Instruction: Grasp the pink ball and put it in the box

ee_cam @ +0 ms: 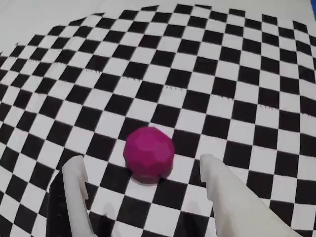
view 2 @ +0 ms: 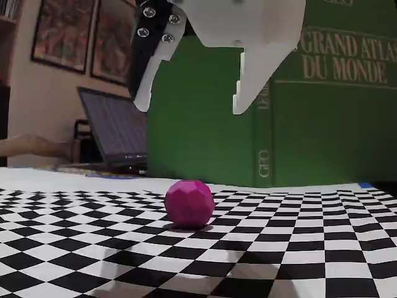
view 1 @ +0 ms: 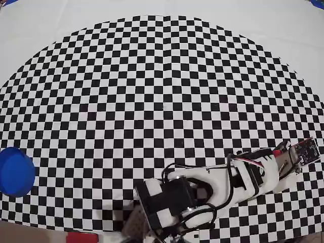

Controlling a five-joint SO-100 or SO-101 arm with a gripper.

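The pink faceted ball [ee_cam: 148, 152] lies on the checkered mat. In the wrist view it sits just ahead of my gripper [ee_cam: 140, 160], between the two white fingers [ee_cam: 74, 177], and touches neither. In the fixed view the ball [view 2: 189, 203] rests on the mat, and my gripper [view 2: 190, 107] hangs open well above it. In the overhead view my arm [view 1: 223, 185] covers the ball. The box is a blue round container [view 1: 15, 172] at the mat's left edge, far from the arm.
The black-and-white checkered mat [view 1: 162, 101] covers most of the table. In the fixed view a large green atlas [view 2: 310, 105] stands upright behind the ball, with a laptop [view 2: 111, 130] further back on the left.
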